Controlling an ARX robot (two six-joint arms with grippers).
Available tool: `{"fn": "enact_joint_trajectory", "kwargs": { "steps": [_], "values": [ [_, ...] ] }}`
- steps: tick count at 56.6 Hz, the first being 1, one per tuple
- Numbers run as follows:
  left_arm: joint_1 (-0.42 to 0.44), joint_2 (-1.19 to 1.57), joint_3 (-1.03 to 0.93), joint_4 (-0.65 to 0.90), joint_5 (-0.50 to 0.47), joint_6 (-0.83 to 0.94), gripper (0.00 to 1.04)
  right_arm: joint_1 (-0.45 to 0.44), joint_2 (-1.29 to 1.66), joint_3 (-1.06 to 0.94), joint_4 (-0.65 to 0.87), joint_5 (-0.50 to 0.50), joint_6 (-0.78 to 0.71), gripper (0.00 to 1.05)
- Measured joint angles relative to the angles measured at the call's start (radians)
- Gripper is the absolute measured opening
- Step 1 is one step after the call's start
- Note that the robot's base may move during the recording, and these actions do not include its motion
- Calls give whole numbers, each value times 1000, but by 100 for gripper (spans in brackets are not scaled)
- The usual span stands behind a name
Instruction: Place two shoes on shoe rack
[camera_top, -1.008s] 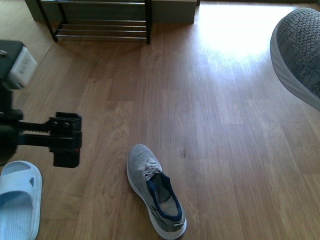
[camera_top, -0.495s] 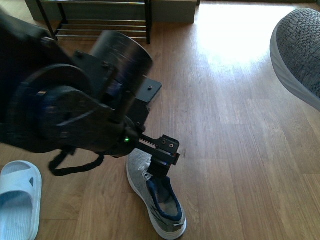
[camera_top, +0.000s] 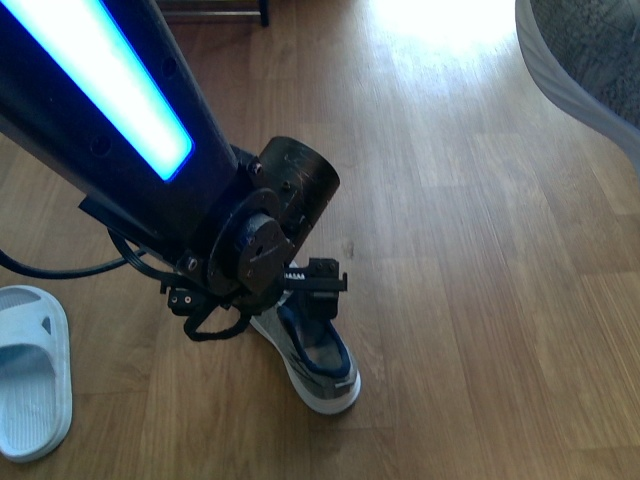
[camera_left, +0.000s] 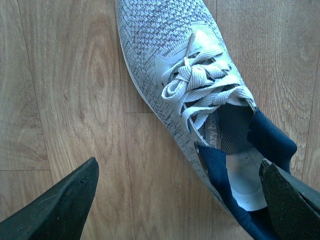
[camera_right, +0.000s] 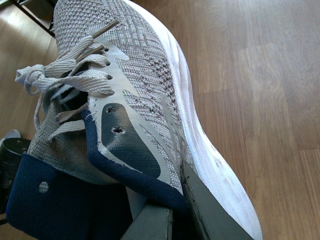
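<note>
Two spread left fingers (camera_left: 59, 206) straddle the sneaker's (camera_left: 172, 60) side wall.

Bare floor (camera_top: 480, 300) right of the lying sneaker (camera_top: 328, 372); on its left, crowded by the left arm (camera_top: 110, 150) and a slide (camera_top: 30, 370).

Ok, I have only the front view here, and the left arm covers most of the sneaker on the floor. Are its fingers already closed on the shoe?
Observer: No. In the left wrist view the left gripper is open. One finger is over bare floor beside the grey sneaker, the other is at its navy collar. Whether it is inside or outside the collar I cannot tell.
Operator: And the shoe at my top right, is something holding it?
Observer: Yes. The right wrist view shows the right gripper shut on the side wall of the second sneaker, near the heel opening.
</note>
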Motion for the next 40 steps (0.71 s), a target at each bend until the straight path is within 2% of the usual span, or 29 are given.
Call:
{"fn": "enact_joint_trajectory", "kwargs": {
  "steps": [10,40],
  "values": [
    [-19,48,35,-18,-11,-97,95,0,0,0,0,0,0,1],
    [-25,69,34,-14,-53,-161,95,0,0,0,0,0,0,1]
  ]
}}
